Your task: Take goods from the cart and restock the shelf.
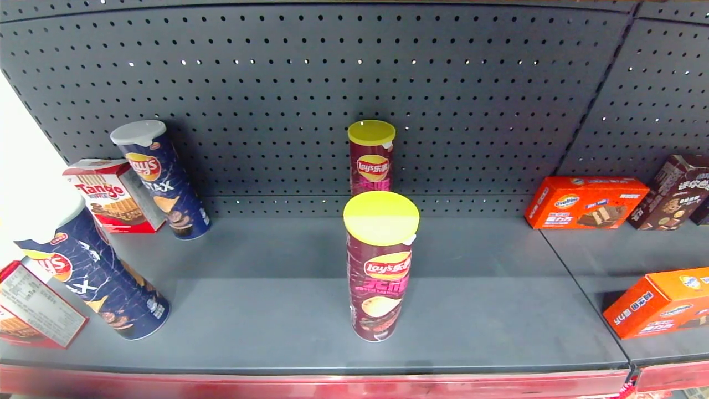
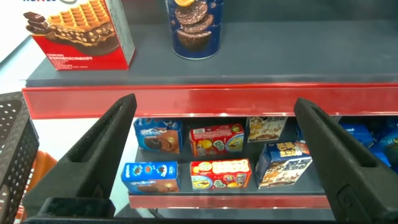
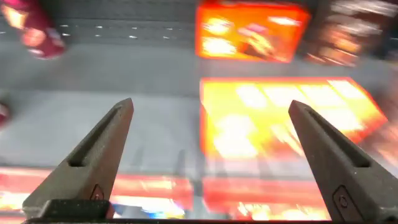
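Orange box [image 3: 273, 118] — beyond right jaws, apart.

1. The shelf [image 1: 266, 299] is plain dark grey, and its front strip [image 1: 277, 382] is glossy red.
2. The back panel [image 1: 277, 83] is dark grey with a regular grid of small holes.
3. The front chip can [image 1: 380, 277] and rear chip can [image 1: 371, 163] are maroon with pink lettering and yellow lids.
4. The rear navy can [image 1: 163, 183] and front navy can [image 1: 105, 282] are navy with white marbled veins. The rear one has a grey lid.
5. The wafer box [image 1: 113, 197] is red and white with a brown wafer picture.
6. The rear orange box [image 1: 584, 202] and front orange box [image 1: 659, 302] are bright orange. The brown box [image 1: 673, 194] is dark brown.
7. The left claw [image 2: 214, 106] and right claw [image 3: 211, 106] are matt black.
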You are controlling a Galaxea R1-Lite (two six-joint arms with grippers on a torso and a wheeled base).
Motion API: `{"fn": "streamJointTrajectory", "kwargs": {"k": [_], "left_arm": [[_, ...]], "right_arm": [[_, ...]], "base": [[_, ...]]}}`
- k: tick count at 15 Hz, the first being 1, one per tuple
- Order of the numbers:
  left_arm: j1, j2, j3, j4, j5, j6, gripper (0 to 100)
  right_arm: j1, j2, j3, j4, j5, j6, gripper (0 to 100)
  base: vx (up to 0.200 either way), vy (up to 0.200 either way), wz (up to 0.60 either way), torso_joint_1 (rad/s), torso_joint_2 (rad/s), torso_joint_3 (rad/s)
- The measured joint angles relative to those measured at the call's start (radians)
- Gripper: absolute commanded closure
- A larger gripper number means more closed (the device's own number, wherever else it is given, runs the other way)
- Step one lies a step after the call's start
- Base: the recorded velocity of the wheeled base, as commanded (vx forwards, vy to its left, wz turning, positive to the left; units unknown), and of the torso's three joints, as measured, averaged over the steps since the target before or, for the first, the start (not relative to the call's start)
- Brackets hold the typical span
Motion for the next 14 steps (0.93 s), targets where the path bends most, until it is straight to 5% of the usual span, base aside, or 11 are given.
{"fn": "streamJointTrajectory", "kwargs": {"k": [5, 9, 14], "left_arm": [[0.001, 0.000, 0.000, 0.000, 0.000, 0.000, 0], [0.001, 0.000, 0.000, 0.000, 0.000, 0.000, 0], [0.001, 0.000, 0.000, 0.000, 0.000, 0.000, 0]], "right_arm": [[-0.113, -0.403, 0.234, 0.070, -0.007, -0.003, 0], [-0.129, -0.465, 0.271, 0.293, 0.033, -0.016, 0], [-0.077, -0.538, 0.274, 0.296, 0.044, 0.018, 0]], "base": [[0.000, 0.000, 0.00, 0.000, 0.00, 0.000], [0.000, 0.000, 0.00, 0.000, 0.00, 0.000], [0.000, 0.000, 0.00, 0.000, 0.00, 0.000]]}}
